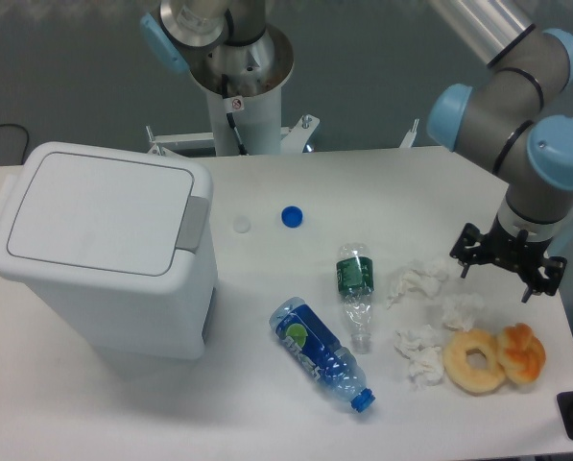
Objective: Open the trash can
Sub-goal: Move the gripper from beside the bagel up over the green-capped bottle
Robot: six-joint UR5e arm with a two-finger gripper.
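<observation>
Gripper (503, 261) first: we see the black two-finger tool hanging from the grey and blue arm at the right end of the white counter (267, 403), its fingers spread apart and nothing between them, so we read it as open and empty. It hovers above the clutter on that side, over crumpled white tissues (430, 312) and just behind a ring-shaped pastry (475, 360) and an orange bun (522, 352) that touches it. None of that belongs to the job, so we judge the gripper is merely passing over it, and open fingers suit a push or hook on a latch. Further left lie a clear plastic bottle with a green label (357, 293) and a clear bottle with a blue label and blue cap (320, 354), both on their sides, with a loose blue cap (291, 216) and a small white cap (241, 225) behind them. Well apart, at the far left of the counter, stands the large white boxy plastic trash can (104, 250), its flat lid down and its grey latch tab (194, 222) facing the bottles, which we think offers the arm its easiest approach. The opening has not begun, and a crossing of the whole counter remains.
</observation>
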